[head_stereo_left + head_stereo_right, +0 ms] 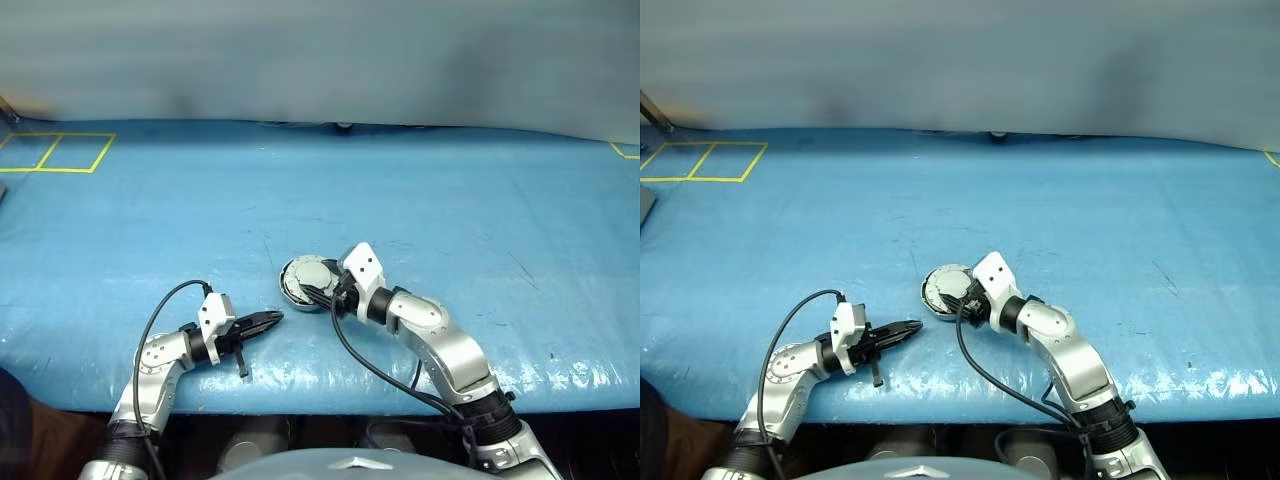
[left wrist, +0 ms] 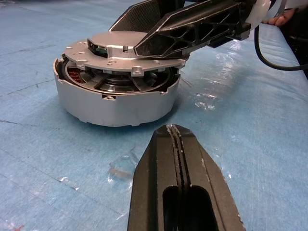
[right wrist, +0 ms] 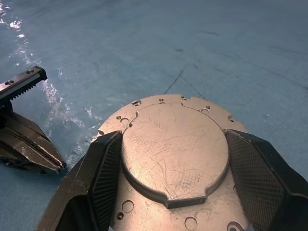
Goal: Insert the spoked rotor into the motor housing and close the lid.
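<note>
The motor housing (image 2: pixel 115 103) is a round, shallow silver-grey casing standing flat on the blue surface, just below the middle of the left eye view. Its lid (image 3: pixel 175 154), a plain grey disc with a raised round centre and small holes around the rim, sits unseated on top of it, plain face up. Through the gap under the lid's edge, dark inner parts and a reddish-copper patch show; whether the spoked rotor sits inside cannot be made out.
</note>
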Controlling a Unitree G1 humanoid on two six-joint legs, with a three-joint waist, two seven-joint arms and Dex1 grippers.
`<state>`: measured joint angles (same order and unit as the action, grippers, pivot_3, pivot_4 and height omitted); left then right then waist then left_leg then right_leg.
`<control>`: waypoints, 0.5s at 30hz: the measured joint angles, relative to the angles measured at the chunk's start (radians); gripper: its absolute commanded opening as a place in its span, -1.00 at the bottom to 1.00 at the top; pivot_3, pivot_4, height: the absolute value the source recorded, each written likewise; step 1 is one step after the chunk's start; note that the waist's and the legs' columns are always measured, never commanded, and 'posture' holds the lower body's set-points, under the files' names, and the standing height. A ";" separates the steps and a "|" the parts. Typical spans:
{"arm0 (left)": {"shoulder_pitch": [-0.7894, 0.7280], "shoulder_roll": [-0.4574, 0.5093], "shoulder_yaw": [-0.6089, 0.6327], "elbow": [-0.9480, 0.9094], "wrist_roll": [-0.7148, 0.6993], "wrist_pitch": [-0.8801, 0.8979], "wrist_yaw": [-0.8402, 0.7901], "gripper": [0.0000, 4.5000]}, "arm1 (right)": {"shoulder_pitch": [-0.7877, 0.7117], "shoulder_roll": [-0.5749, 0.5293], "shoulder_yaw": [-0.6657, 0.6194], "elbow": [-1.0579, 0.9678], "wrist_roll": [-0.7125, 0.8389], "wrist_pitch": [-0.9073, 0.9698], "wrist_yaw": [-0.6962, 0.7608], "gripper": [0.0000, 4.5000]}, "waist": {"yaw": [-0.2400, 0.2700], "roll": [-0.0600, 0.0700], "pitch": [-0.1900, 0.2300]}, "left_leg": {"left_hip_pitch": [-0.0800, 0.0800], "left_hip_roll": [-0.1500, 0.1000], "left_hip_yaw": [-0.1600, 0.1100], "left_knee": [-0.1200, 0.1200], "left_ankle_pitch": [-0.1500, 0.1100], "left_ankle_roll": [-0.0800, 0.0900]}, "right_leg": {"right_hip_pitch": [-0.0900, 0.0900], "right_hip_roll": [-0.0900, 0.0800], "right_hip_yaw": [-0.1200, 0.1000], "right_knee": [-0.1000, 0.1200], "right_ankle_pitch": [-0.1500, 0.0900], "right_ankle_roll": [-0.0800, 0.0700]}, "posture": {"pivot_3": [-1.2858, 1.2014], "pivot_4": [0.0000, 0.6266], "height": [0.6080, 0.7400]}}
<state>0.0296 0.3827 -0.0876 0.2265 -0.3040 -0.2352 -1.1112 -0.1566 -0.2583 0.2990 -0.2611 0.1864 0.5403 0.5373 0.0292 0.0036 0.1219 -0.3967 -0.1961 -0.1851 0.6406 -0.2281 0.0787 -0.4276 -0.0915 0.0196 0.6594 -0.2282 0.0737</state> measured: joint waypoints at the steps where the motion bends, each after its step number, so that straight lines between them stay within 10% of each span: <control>1: 0.000 0.000 0.000 -0.001 0.007 0.000 0.009 -1.00 | -0.002 0.002 0.002 -0.005 -0.001 0.010 -0.001 0.34 | 0.000 0.000 0.000 | 0.000 0.000 0.000 0.000 0.000 0.000 | 0.000 0.000 0.000 0.000 0.000 0.000 | 0.03 -0.52 1.00; 15: -0.016 -0.027 -0.020 -0.013 0.089 -0.013 0.130 -1.00 | -0.018 0.009 0.046 -0.022 -0.025 0.048 -0.020 0.34 | 0.001 0.000 0.000 | 0.000 0.000 0.000 -0.001 0.000 0.000 | 0.000 0.000 0.000 0.000 0.000 0.000 | 0.03 -0.52 1.00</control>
<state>0.0138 0.3558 -0.1073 0.2130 -0.2150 -0.2484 -0.9809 -0.1751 -0.2490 0.3447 -0.2829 0.1614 0.5885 0.5168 0.0303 0.0037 0.1220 -0.3967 -0.1960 -0.1851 0.6392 -0.2277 0.0782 -0.4277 -0.0917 0.0192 0.6591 -0.2285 0.0734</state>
